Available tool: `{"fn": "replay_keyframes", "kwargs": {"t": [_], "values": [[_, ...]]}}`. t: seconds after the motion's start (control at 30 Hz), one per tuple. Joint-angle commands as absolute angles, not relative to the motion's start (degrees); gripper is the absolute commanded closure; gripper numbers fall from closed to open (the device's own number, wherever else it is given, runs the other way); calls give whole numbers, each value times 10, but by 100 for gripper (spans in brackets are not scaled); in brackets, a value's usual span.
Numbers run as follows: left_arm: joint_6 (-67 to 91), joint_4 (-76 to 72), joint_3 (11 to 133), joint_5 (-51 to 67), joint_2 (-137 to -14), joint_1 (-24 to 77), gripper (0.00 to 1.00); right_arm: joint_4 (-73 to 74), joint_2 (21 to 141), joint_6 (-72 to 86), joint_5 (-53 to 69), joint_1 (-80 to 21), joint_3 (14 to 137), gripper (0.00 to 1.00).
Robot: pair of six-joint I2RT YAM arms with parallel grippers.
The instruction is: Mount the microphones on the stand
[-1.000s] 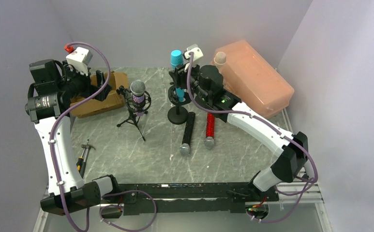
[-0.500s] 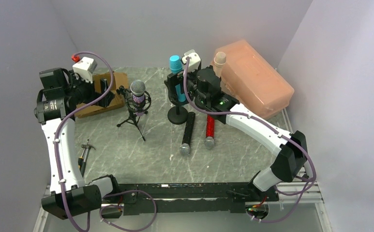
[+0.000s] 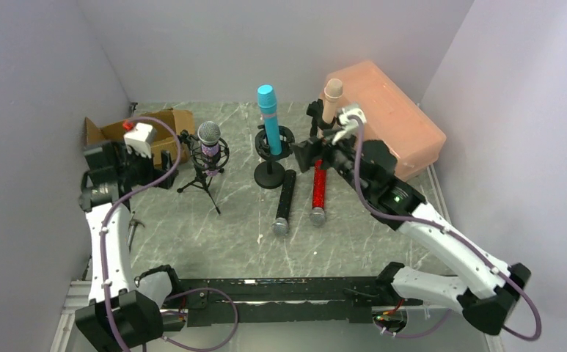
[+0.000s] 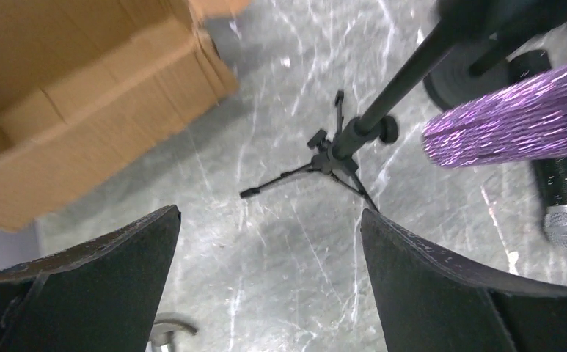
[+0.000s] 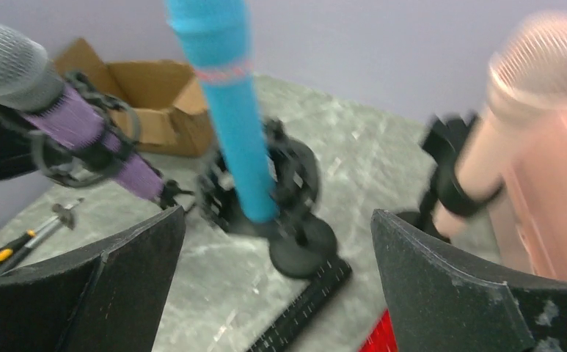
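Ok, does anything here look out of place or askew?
Nothing spilled or damaged. The black microphone and the red microphone lie flat on the table, side by side, not on any stand. A screwdriver with a yellow-and-black handle lies at the table's left edge, apparently a stray tool.

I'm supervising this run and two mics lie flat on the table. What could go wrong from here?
The open right gripper sits close to the upright blue microphone and peach microphone; a careless swing could knock either over. The black microphone and red microphone lie side by side, so grasping one may roll the other.
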State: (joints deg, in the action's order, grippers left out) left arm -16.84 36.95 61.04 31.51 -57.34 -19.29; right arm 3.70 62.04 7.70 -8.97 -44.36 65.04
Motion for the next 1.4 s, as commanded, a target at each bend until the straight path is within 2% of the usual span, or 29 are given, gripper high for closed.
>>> {"fn": "replay_keyframes", "kwargs": {"t": [0.0, 0.17, 0.3, 0.43, 0.53, 0.77, 0.87, 1.07, 1.2, 1.3, 1.37], "values": [[-146, 202, 461, 320, -538, -198, 1, 95, 566, 142, -198, -396, 519, 0], [-115, 18, 309, 346, -504, -196, 1, 50, 528, 237, -267, -258, 389, 0], [-110, -106, 245, 348, -512, -195, 1, -69, 573, 217, -329, -191, 293, 0], [-91, -207, 207, 341, -529, -195, 0, -53, 692, 211, -378, -162, 329, 0], [-67, -301, 173, 347, -546, -194, 1, -127, 709, 182, -409, -152, 320, 1], [-22, -546, 107, 345, -631, -186, 0, -355, 716, 69, -377, -114, 238, 1], [-12, -586, 107, 335, -672, -182, 1, -418, 739, 42, -346, -93, 212, 1], [-4, -734, 82, 293, -759, -160, 1, -490, 785, 39, -299, -65, 200, 1], [-35, -657, 103, 259, -741, -133, 1, -527, 818, 29, -277, -63, 194, 1], [-64, -714, 65, 220, -751, -97, 1, -587, 823, 31, -272, -60, 161, 1], [-59, -842, 35, 193, -800, -84, 0, -616, 828, 45, -247, -44, 142, 0]]}}
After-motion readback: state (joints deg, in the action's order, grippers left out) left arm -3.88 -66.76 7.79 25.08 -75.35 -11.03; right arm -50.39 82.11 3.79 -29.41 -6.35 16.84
